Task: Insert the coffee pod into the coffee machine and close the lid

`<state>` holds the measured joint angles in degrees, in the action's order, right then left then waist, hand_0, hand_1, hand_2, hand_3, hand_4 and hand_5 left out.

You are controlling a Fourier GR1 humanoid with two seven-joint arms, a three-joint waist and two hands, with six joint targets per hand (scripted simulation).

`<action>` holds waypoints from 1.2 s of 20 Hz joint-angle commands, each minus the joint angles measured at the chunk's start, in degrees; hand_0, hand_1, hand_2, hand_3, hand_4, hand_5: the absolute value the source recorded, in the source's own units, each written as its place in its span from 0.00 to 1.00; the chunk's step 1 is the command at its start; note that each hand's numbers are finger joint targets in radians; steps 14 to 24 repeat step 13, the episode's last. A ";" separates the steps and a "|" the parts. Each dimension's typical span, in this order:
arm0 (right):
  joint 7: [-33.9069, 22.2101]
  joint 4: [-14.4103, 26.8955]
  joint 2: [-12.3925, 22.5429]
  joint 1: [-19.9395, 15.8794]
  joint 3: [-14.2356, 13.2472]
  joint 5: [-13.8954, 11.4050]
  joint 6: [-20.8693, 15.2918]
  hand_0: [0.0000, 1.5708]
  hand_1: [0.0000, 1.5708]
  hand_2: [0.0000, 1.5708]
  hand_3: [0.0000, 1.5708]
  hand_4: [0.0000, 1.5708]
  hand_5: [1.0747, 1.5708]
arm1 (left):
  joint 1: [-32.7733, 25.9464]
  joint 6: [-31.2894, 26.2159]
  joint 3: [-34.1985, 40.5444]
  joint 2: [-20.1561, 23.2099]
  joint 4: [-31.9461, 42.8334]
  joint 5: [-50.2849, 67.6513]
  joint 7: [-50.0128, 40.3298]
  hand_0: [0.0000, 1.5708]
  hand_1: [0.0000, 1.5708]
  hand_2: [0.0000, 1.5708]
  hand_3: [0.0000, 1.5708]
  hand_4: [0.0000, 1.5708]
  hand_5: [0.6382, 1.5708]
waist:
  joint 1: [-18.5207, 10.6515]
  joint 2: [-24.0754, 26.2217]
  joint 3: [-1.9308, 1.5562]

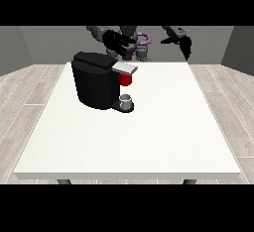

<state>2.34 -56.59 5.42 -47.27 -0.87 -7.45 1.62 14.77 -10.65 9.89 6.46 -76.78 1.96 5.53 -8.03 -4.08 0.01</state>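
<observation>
We see the coffee machine (96, 80) at the table's (149, 137) far left, lid (124, 68) down. The hand at the view's left (118, 41) hovers above it, fingers spread and holding nothing, likely after pressing. The hand at the view's right (184, 44) hangs idle, fingers straight.

Black coffee machine (95, 80), silver lid (125, 68), red holder (126, 79), white table (149, 137)

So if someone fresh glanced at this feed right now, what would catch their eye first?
Probably the black coffee machine on the left half of the white table, with a red part under its grey lid and a small grey cup at its base. Next, the hand at the view's left, fingers spread above and behind the machine.
</observation>
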 commanded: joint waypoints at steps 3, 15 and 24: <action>4.67 -1.74 -1.83 0.54 0.60 1.19 2.67 0.00 0.00 0.00 0.00 0.04 1.00 | 1.05 0.03 -0.01 0.87 0.98 -0.45 2.90 0.00 0.00 0.00 0.00 0.00 1.00 | 2.07 -0.08 -0.01; 10.21 -10.87 -5.39 24.31 13.00 11.71 -2.82 0.00 0.00 0.00 0.00 0.10 1.00 | -4.73 -0.54 1.75 -0.13 5.08 1.20 7.62 0.00 0.00 0.00 0.00 0.12 1.00 | 7.86 8.83 0.00; 10.21 -10.87 -5.39 24.31 13.00 11.71 -2.82 0.00 0.00 0.00 0.00 0.10 1.00 | -4.73 -0.54 1.75 -0.13 5.08 1.20 7.62 0.00 0.00 0.00 0.00 0.12 1.00 | 7.86 8.83 0.00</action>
